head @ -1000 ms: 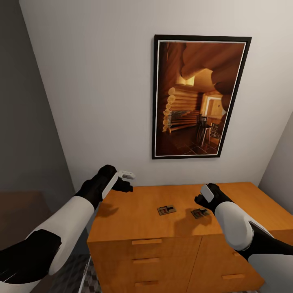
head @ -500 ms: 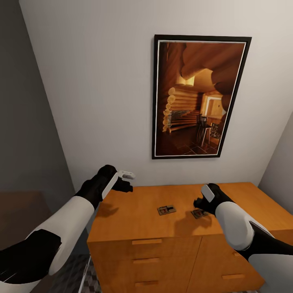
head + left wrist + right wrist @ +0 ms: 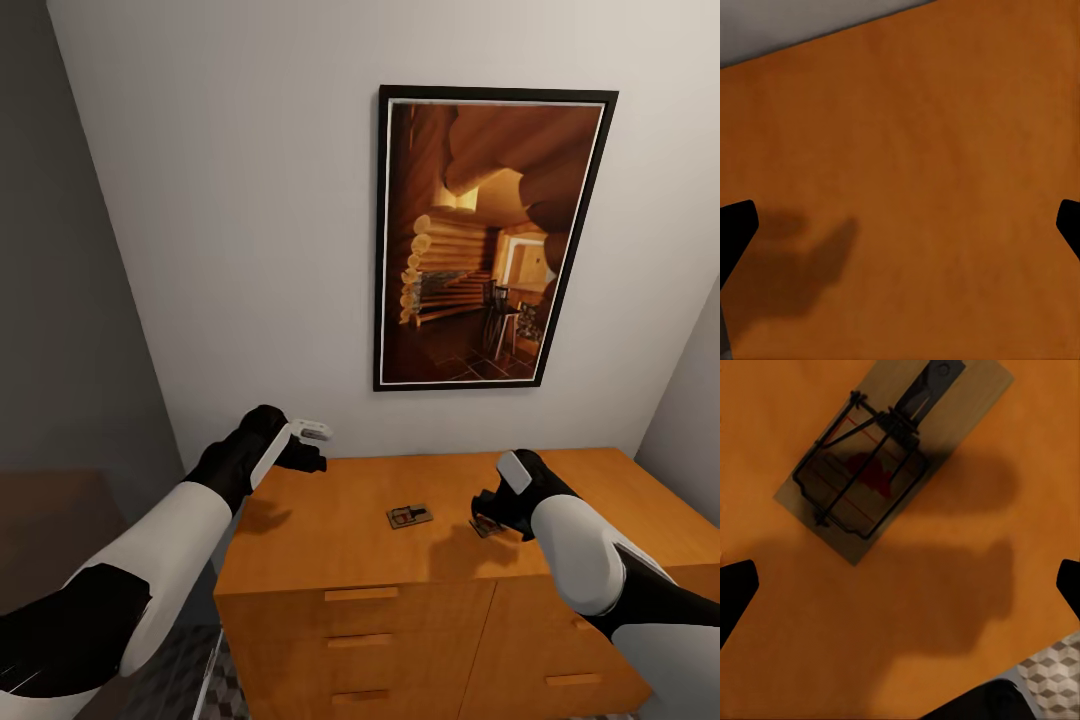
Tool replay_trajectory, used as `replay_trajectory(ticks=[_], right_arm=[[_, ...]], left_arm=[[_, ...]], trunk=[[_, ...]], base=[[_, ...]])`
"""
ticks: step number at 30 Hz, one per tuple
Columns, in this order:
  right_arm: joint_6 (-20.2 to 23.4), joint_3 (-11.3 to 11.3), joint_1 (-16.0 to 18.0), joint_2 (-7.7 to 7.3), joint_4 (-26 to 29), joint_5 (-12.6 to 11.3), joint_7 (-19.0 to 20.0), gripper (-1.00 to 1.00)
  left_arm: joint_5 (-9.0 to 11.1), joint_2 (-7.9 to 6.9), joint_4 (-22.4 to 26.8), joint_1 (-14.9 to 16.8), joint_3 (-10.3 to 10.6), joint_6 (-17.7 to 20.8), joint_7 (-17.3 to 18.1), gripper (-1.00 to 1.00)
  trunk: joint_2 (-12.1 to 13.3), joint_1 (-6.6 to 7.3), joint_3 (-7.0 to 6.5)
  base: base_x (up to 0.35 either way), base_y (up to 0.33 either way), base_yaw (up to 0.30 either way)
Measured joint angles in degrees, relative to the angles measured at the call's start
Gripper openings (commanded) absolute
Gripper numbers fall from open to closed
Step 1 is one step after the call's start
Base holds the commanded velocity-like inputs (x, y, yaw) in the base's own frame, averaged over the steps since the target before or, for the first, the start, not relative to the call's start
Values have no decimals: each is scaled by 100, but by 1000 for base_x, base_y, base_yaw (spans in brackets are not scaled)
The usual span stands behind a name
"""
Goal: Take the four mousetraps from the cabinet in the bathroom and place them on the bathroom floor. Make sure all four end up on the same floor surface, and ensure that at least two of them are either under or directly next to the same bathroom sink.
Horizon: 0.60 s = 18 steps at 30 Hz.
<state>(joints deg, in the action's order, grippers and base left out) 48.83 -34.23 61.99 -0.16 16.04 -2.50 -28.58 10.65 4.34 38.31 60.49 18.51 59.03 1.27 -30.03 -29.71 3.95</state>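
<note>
Two mousetraps lie on top of the orange-brown cabinet (image 3: 330, 540). One mousetrap (image 3: 409, 516) lies free near the middle of the top. The other mousetrap (image 3: 483, 527) (image 3: 892, 457) sits partly hidden under my right gripper (image 3: 492, 512) (image 3: 900, 585), which hovers just above it, open, with the trap a little ahead of the fingers' gap. My left gripper (image 3: 316, 447) (image 3: 900, 225) hangs open over the bare back left corner of the cabinet top (image 3: 915, 150), with nothing between its fingers. A strip of the bathroom floor (image 3: 175, 665) (image 3: 1050, 675) shows beside the cabinet.
A large framed picture (image 3: 490, 235) hangs on the white wall behind the cabinet. Drawers with bar handles (image 3: 360, 594) face me below the top. A grey wall (image 3: 60, 300) closes the left side, and another wall (image 3: 690, 400) the right.
My right gripper has sunk a little and shifted over the right-hand mousetrap, covering more of it. The left arm and the middle mousetrap have not moved.
</note>
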Motion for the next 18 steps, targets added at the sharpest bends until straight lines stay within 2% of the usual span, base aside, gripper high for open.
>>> replay_trajectory(ticks=[5, 14, 18], right_arm=[[51, 3, 0, -2, 11, -39, 2, 100], [37, 5, 0, -3, 23, -56, 3, 100], [20, 5, 0, -3, 36, -57, 3, 100]], left_arm=[[1, -1, -1, 0, 0, 1, 0, 100], [2, 5, -2, 0, 0, 1, 0, 100], [-3, 7, 1, 0, 0, 1, 0, 100]], trunk=[[0, 0, 0], [-360, -198, 162], [-362, -198, 162]], base=[[0, 0, 0], [0, 0, 0], [0, 0, 0]])
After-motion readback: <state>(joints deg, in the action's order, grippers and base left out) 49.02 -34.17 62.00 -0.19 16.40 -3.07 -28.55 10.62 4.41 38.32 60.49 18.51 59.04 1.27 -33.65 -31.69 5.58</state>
